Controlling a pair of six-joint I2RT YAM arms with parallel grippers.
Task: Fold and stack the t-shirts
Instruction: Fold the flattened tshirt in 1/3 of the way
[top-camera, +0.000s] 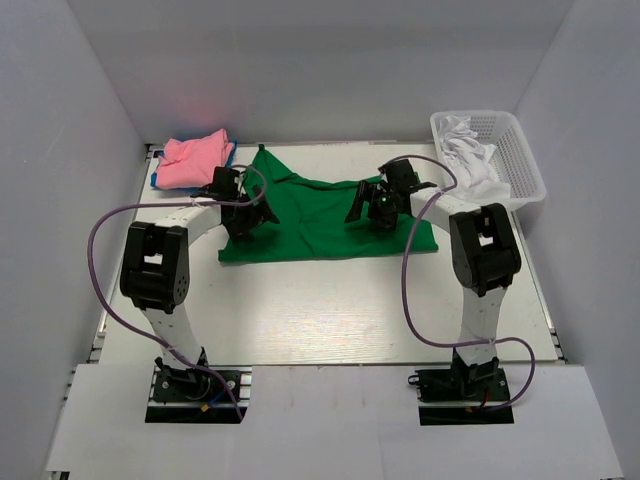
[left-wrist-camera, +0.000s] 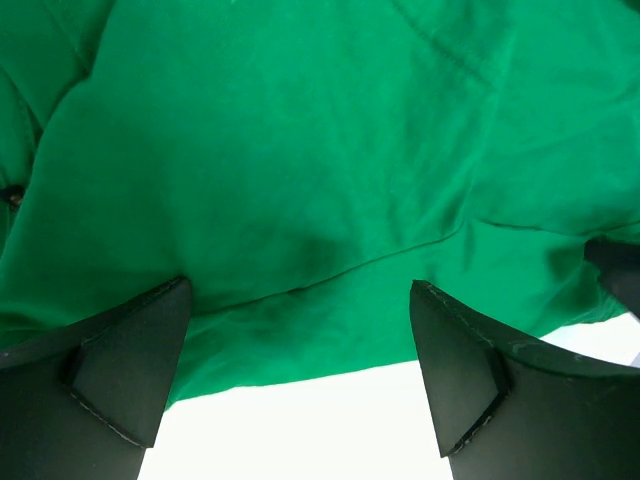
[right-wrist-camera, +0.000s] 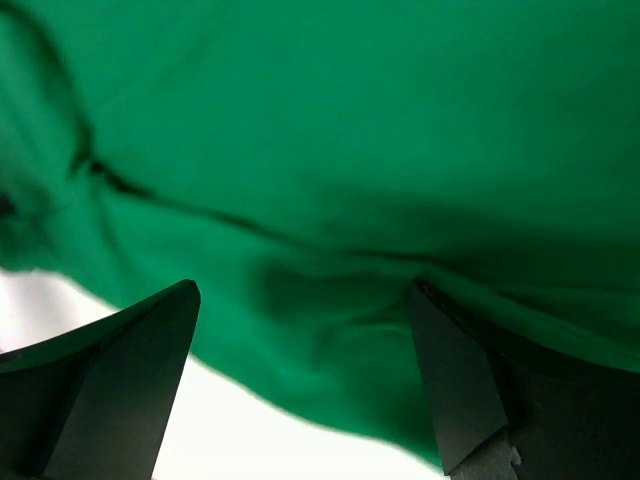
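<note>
White table (top-camera: 330, 320) inside white-walled enclosure, top view. Green shirt (top-camera: 320, 220) lies spread in centre of frame, slightly above middle, flat on the table, wrinkled, with one corner peaking toward the upper left. Pink shirt (top-camera: 195, 160) sits folded at upper left, just beside the green shirt's peak. Blue shirt (top-camera: 157, 183) is under the pink one, only its edge showing. Basket (top-camera: 525, 160) is at upper right, at the table's corner. White shirt (top-camera: 470, 150) is bunched inside it and spills over its near rim.

Left gripper (top-camera: 245, 215) is over the green shirt's left edge, pointing down. Right gripper (top-camera: 375, 205) is over the right part of the same shirt, also pointing down. The two stand well apart, shirt between them. Purple cables (top-camera: 100, 260) loop off both arms.

Left wrist view: left gripper (left-wrist-camera: 300, 288) has jaws wide apart, nothing pinched between them. Green shirt (left-wrist-camera: 300, 150) fills most of the frame, its hem running across just above the bare table (left-wrist-camera: 300, 430) at the bottom. A fold line crosses the cloth.

Right wrist view: right gripper (right-wrist-camera: 306, 289) has jaws also spread, nothing held. Green shirt (right-wrist-camera: 350, 120) fills the upper frame, blurred, with a dark crease at left. Table (right-wrist-camera: 250, 430) shows at lower left. Whether either gripper's tips touch the cloth cannot be told.
</note>
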